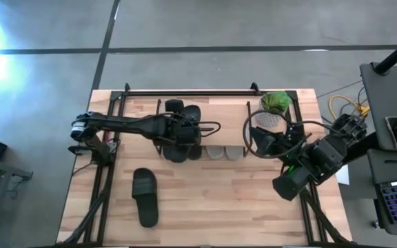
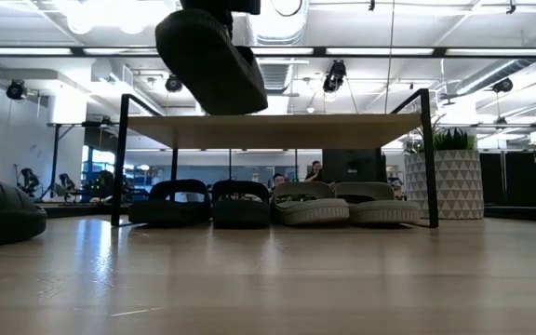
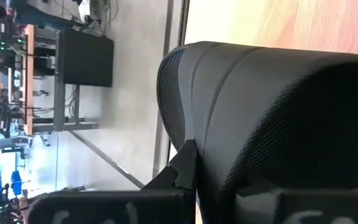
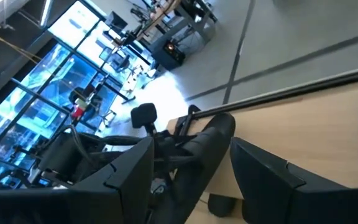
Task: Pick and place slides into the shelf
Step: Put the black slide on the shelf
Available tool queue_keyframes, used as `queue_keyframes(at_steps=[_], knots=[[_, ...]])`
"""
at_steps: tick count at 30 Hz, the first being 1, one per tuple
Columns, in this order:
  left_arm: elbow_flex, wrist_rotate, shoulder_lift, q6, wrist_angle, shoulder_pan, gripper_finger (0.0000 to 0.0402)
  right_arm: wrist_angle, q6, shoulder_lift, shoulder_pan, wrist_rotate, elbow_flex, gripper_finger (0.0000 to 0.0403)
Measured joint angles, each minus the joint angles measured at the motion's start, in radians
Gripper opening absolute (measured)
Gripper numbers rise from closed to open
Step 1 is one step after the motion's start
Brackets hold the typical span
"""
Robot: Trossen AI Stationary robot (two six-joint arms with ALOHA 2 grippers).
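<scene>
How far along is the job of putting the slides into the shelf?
Done: two dark slides and the pale grey pair sit in a row under the shelf. In hand: the left gripper holds a dark slide in the air above the shelf. Left: one black slide on the table. The right gripper waits beside the shelf.

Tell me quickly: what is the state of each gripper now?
Left gripper: closed on a black slide, held above the shelf.
Right gripper: open, holding nothing.

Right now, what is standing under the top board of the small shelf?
Under the shelf, four slides stand side by side: two black and two pale grey. Anything behind them is hidden.
</scene>
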Motion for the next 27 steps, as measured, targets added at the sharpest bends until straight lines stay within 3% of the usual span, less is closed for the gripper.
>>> queue_keyframes(at_steps=[7,16,27], knots=[[0.0,0.028,0.034,0.0,-0.012,0.021,0.0,0.0,0.023,-0.009,0.0,-0.016,-0.03,0.0203],[0.0,-0.072,0.071,0.013,-0.007,0.068,0.0,0.002,0.015,-0.004,0.0,-0.023,-0.028,0.0203],[-0.003,-0.076,0.092,0.059,0.076,0.088,0.0,0.006,0.018,-0.004,0.0,-0.088,-0.049,0.0203]])
